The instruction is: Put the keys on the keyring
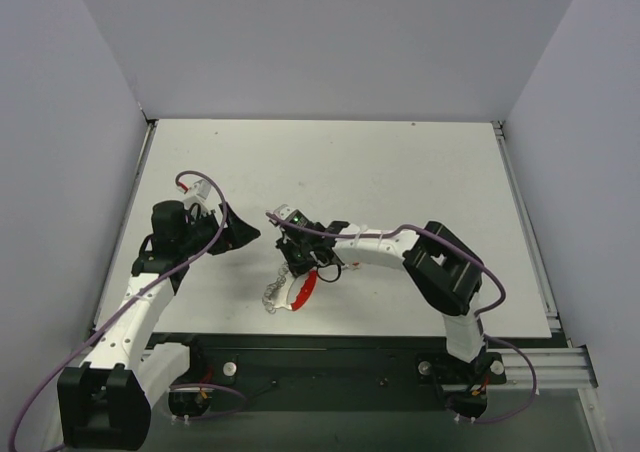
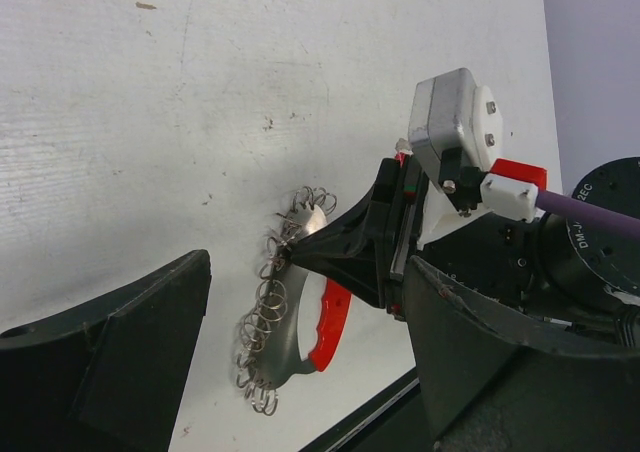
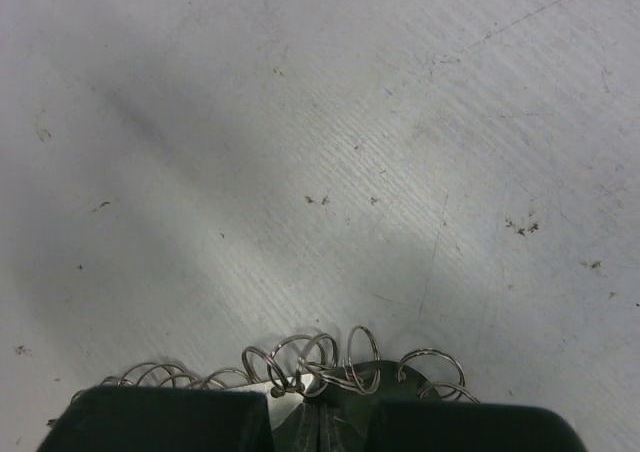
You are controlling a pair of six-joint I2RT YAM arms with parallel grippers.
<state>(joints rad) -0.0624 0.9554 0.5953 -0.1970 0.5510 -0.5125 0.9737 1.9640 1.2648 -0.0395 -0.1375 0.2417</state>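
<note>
Keyring [image 1: 292, 290] was only partly readable. From the top view the right tool [image 1: 297, 264] and its wrist covered the upper end. In the right wrist view only a row of silver chain loops [image 3: 330, 362] and the top of the grey body showed above the finger edge, and the red band was cut off below the frame. The left wrist view gave the best look: a curved grey body with a red band [image 2: 330, 327] along one side and the loops bunched along the other. No key could be made out in any view; small red specks near both wrists were too small to identify.

Right tool [image 2: 290, 255]: jaws together. The tips rested on the chain loops at the keyring's upper end. Could not tell whether a loop was actually pinched or merely touched.

Left tool [image 1: 240, 234]: jaws wide apart, holding nothing. It sat off to the right tool's side, apart from it and from the keyring. Its two dark fingers [image 2: 110, 352] framed the keyring in its own view without touching it.

Keyring lay flat on the white bench [image 1: 400, 172], directly under the right tool's tips.

Around: a purple cable [image 1: 400, 234] ran along the right arm. A grey camera box [image 2: 455, 122] on the right wrist blocked the bench behind it in the left wrist view.
</note>
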